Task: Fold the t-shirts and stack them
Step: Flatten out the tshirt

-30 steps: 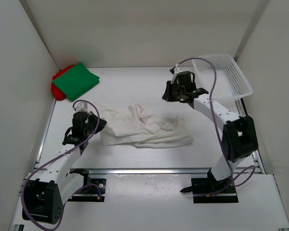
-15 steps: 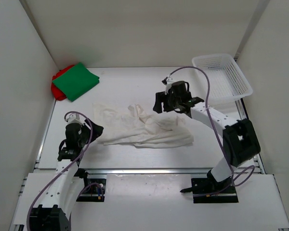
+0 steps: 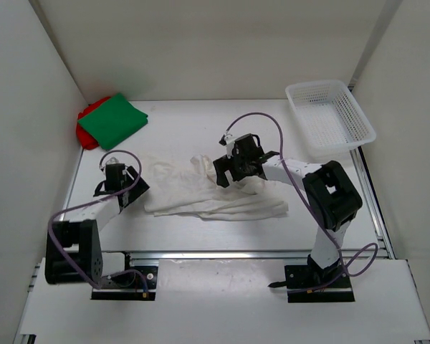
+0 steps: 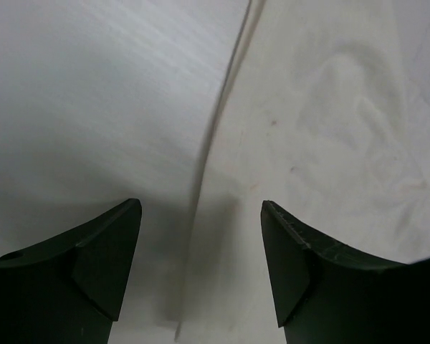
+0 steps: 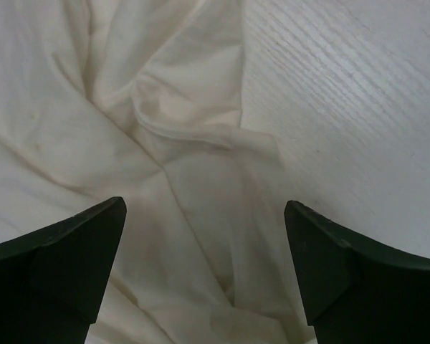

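Left tool (image 4: 201,206) — jaws spread wide, nothing gripped. On my wrist view it sits close over the left edge of the white t-shirt (image 3: 215,199). That edge runs between the two fingers, with bare desk (image 3: 186,129) on one side and cloth on the other. I can't tell whether the tips touch. Right tool (image 5: 204,208) is likewise gaping and empty, poised over the shirt's rumpled folds by its far edge, where cloth meets desk. White shirt lies crumpled and unfolded across the middle of the desk. Green t-shirt (image 3: 113,120) sits folded in the far left corner on top of the red t-shirt (image 3: 84,130), of which only a rim shows — both well apart from the white one. White mesh basket (image 3: 369,136) stands at the far right.
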{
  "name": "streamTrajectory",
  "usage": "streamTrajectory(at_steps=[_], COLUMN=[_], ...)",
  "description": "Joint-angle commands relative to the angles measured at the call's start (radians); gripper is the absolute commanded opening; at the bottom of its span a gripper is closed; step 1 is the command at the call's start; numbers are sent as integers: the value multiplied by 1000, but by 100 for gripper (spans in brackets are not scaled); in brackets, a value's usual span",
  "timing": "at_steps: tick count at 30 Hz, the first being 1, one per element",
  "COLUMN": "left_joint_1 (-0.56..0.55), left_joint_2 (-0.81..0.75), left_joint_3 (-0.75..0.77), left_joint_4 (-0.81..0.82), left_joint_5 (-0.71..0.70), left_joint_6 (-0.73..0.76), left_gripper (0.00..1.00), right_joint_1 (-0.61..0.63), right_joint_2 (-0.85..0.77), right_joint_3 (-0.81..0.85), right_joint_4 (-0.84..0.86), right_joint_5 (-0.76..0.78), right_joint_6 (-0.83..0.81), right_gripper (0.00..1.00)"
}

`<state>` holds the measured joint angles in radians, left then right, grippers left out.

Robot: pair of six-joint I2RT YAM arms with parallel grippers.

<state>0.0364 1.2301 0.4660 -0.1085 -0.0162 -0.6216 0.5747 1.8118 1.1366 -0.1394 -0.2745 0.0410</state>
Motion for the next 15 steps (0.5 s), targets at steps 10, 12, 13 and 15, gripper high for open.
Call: streamTrajectory(at_steps=[10,12,13,15], left_joint_1=[-93,-93,-96,-95], left_joint_2=[310,327,333,309], left_joint_3=[260,281,284,273], left_joint_4=[39,40,36,59], left_joint_5=[-42,-30,-34,-36], left_joint_6=[34,34,39,40], left_gripper=[43,24,12,0], right_joint_1=[-15,-18,-16,-19], right_joint_2=[141,164,169,162], right_joint_3=[106,132,149,164], right_joint_4=[87,77,64,43], right_joint_5=[-6,-29,-25,12], right_joint_6=[0,11,20,40], right_gripper=[76,42,20,0])
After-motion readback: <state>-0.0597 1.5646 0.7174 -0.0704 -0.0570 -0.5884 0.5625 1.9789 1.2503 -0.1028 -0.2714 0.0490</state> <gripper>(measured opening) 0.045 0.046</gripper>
